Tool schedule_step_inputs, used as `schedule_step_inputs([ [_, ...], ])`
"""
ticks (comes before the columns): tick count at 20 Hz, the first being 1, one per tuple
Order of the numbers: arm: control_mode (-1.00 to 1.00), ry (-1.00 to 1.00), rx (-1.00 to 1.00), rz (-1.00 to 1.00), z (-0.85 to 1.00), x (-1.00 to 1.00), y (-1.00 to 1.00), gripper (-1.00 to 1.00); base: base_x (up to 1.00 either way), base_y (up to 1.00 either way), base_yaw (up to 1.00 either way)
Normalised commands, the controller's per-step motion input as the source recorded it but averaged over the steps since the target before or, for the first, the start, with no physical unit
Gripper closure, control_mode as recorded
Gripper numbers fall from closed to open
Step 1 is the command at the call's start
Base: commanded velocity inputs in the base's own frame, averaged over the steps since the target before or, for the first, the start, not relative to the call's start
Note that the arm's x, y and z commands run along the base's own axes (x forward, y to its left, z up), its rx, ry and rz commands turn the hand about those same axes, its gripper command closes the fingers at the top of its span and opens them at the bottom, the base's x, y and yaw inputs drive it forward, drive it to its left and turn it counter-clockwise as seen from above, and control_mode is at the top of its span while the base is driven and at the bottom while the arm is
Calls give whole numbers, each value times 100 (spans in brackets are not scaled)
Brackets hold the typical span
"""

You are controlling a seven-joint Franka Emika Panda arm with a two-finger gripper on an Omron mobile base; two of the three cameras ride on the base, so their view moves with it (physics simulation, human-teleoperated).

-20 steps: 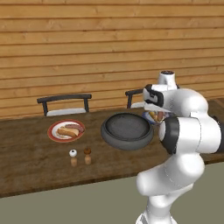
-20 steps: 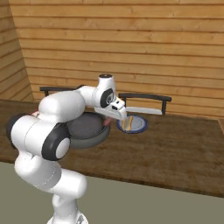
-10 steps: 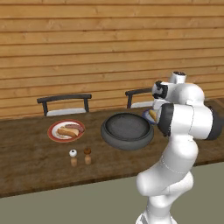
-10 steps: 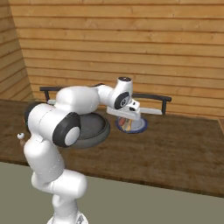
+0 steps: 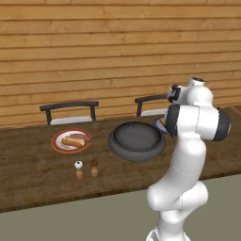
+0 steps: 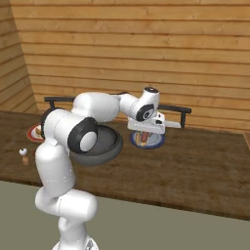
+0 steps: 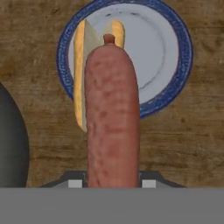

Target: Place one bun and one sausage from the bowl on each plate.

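My gripper (image 7: 111, 181) is shut on a reddish-brown sausage (image 7: 111, 113), which sticks out over the pale blue-grey plate (image 7: 168, 52) with a blue rim. A split yellow bun (image 7: 81, 74) lies on that plate's left half, partly behind the sausage. From the right base view, the gripper (image 6: 146, 129) hangs just above this plate (image 6: 155, 142), sausage (image 6: 144, 137) held level. The dark grey bowl (image 5: 136, 140) sits left of it, with nothing in its gridded inside. The red-rimmed plate (image 5: 71, 140) holds a bun and a sausage.
Salt and pepper shakers (image 5: 79, 169) (image 5: 94, 167) stand near the wooden table's front edge (image 5: 47, 197). Two dark chairs (image 5: 70, 110) (image 5: 149, 104) are pushed in at the far side, with a wooden plank wall behind them. My own arm hides part of the bowl (image 6: 113, 141).
The arm's elbow has swung round, and the hand with the sausage has shifted right from the bowl's edge to over the blue-rimmed plate, a little lower.
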Motion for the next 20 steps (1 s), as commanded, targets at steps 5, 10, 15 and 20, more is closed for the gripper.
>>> schedule_step_inputs([
  [5, -100, 0, 1, 7, -4, 16, -27, 100, 0, 0, 0],
  [10, -100, 0, 0, 6, -20, 17, -16, 100, 0, 0, 0],
  [15, -100, 1, 0, 5, -42, 48, 0, 100, 0, 0, 0],
  [20, -100, 0, 1, 7, -20, 30, 0, 100, 0, 0, 0],
])
